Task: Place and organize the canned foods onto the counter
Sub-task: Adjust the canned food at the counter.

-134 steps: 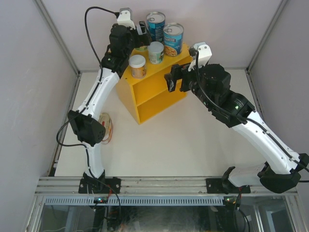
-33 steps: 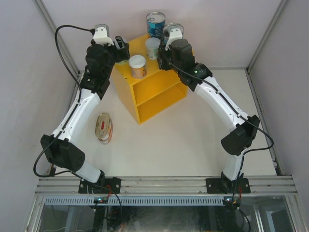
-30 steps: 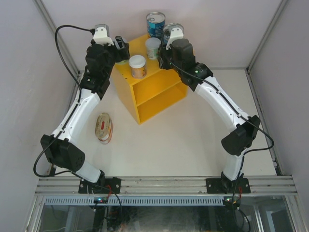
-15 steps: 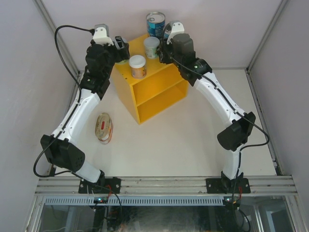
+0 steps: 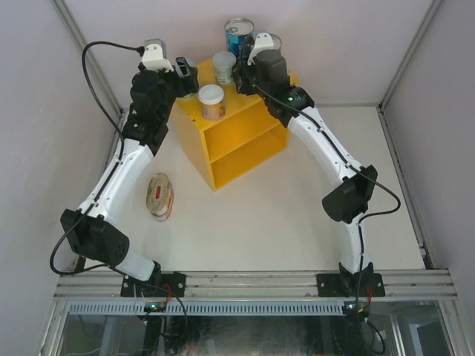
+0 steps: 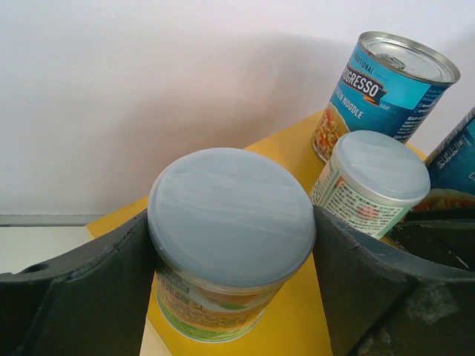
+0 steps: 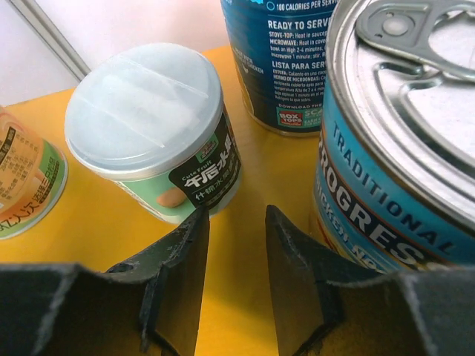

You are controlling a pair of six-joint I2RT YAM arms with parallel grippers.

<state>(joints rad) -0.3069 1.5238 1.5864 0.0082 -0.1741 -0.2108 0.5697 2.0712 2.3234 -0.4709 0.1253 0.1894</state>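
The yellow counter (image 5: 223, 159) carries several cans on top. My left gripper (image 5: 189, 76) (image 6: 231, 222) is shut on a small pale-lidded can with an orange-green label (image 6: 226, 245), at the top's left edge. My right gripper (image 5: 240, 74) (image 7: 236, 215) is open by a narrow gap with only yellow surface between its fingers. Its left fingertip (image 7: 194, 230) rests against a small green-labelled can (image 7: 145, 126) (image 5: 224, 67). A tall blue can (image 7: 401, 156) stands close on its right, a second blue can (image 5: 239, 35) behind. Another small can (image 5: 211, 101) stands near the front.
A flat oval tin (image 5: 159, 196) lies on the white table (image 5: 282, 222) left of the counter. The counter's inner shelf (image 5: 241, 144) faces front right. Pale walls and metal posts close in the back and sides; a rail (image 5: 245, 285) runs along the near edge.
My right arm has stretched further left across the counter top, and the small green-labelled can has slid left and back ahead of its finger. The left gripper has moved left with its can.
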